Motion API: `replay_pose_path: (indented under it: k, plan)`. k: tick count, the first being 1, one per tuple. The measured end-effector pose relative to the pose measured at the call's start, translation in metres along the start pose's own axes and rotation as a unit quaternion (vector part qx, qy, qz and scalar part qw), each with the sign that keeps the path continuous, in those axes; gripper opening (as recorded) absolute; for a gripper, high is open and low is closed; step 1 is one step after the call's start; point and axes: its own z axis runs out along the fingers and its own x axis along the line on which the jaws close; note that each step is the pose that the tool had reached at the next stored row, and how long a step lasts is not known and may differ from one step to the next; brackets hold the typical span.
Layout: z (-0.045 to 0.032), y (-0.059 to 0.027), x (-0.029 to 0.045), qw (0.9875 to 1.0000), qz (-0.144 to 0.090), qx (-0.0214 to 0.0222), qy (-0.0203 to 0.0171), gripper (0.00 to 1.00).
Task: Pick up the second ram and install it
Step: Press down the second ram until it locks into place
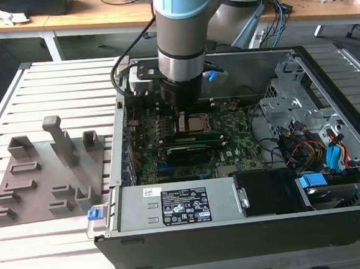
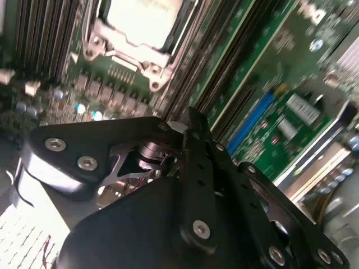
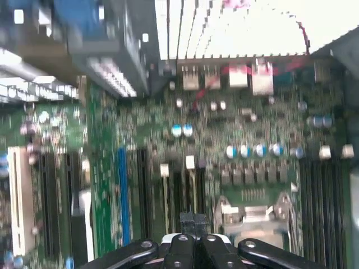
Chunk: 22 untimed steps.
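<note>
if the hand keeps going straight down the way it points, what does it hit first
Most likely the motherboard inside the open case. In the exterior view the hand points down beside the processor socket, near the RAM slots. Depth is unclear, so which part it meets first is uncertain.

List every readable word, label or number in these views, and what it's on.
Nothing can be read.
Black label on the power supply housing: print too small.
White sticker beside it: too small.
White tag on the motherboard, second wrist view: blurred.
First wrist view: board markings blurred.
</note>
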Motion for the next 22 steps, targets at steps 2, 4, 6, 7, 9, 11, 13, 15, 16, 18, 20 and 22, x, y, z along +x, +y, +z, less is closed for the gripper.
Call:
replay_pose_path:
  k: [2,4,6,7,9,11,13,15,16,18,20,22]
  plan:
    - [0.0021,0.0029,0.0003,1.0000,0.000,-0.0001,0.0001,0.10]
    - [0.0043,0.0041,0.0005,1.0000,0.000,-0.0002,0.0002,0.10]
    - [0.0060,0.0042,0.0006,1.0000,0.000,-0.0003,0.0004,0.10]
    - [0.0061,0.0042,0.0007,1.0000,0.000,-0.0003,0.0004,0.10]
    - [0.0037,0.0012,0.0001,1.0000,0.000,0.0000,-0.0052,0.10]
    - [0.0026,-0.0184,-0.0009,1.0000,0.000,-0.0011,-0.0092,0.10]
    - [0.0014,-0.0368,-0.0020,0.9999,0.000,-0.0020,-0.0120,0.10]
    - [-0.0095,-0.0377,-0.0026,0.9999,0.000,-0.0020,-0.0121,0.10]
    - [-0.0172,-0.0377,-0.0029,0.9999,0.000,-0.0019,-0.0120,0.10]
    - [-0.0224,-0.0377,-0.0031,0.9999,0.000,-0.0019,-0.0135,0.10]
    - [-0.0224,-0.0377,-0.0031,0.9999,0.000,-0.0020,-0.0135,0.10]
    - [-0.0225,-0.0377,-0.0031,0.9999,0.000,-0.0020,-0.0135,0.10]
